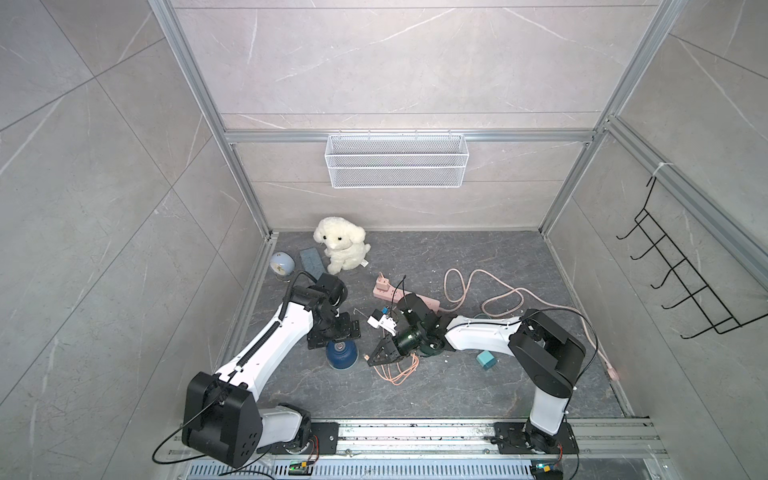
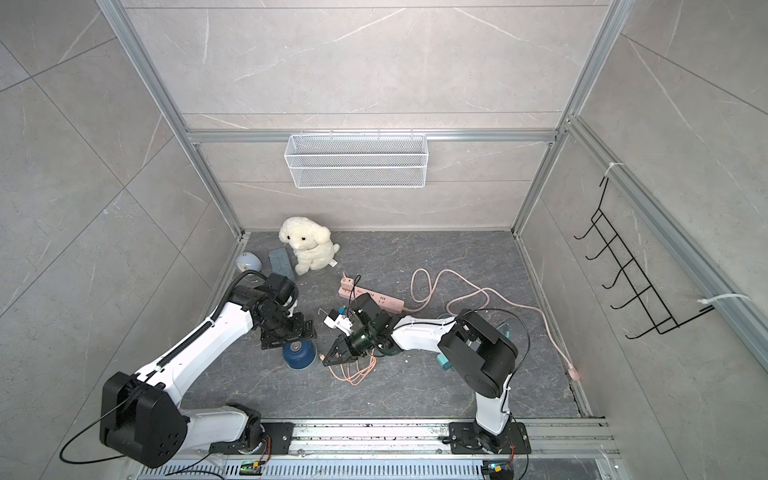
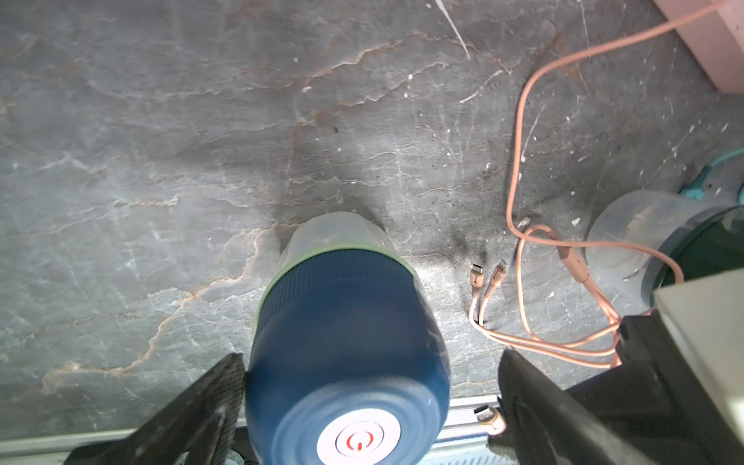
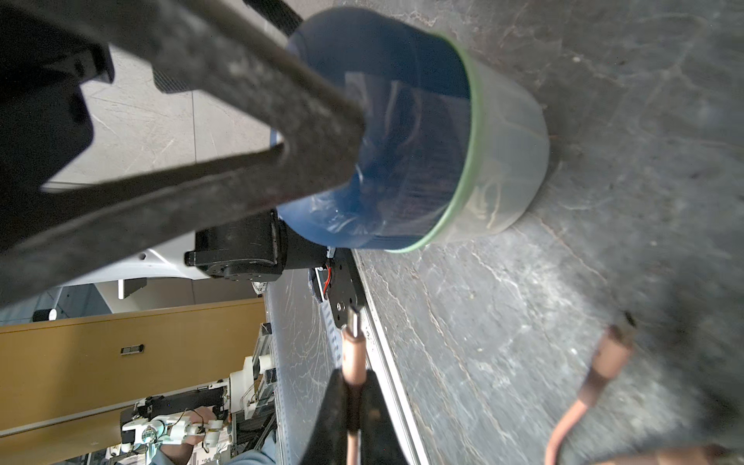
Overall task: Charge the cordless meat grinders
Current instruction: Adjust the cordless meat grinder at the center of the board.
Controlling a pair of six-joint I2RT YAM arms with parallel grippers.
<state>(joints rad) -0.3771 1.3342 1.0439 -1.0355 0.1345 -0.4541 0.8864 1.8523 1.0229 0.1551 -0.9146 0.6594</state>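
Note:
The navy blue meat grinder (image 1: 341, 353) (image 2: 297, 353) stands upright on its clear cup, silver hub up. My left gripper (image 1: 334, 336) (image 3: 372, 356) is open and straddles it; in the left wrist view the grinder (image 3: 346, 362) sits close to one finger, with a gap at the other. The dark green meat grinder (image 1: 433, 348) (image 3: 708, 241) is mostly hidden under my right arm. My right gripper (image 1: 372, 359) (image 4: 354, 380) is shut on a pink charging cable plug (image 4: 353, 342), whose tip points toward the blue grinder (image 4: 402, 133).
A pink power strip (image 1: 384, 291) lies behind the right arm, its cord looping right. A pink adapter (image 1: 380, 322), a teal plug cube (image 1: 486, 359), a plush dog (image 1: 340, 245) and a pale blue ball (image 1: 281, 264) are around. Loose pink cable ends (image 3: 487, 277) lie on the floor.

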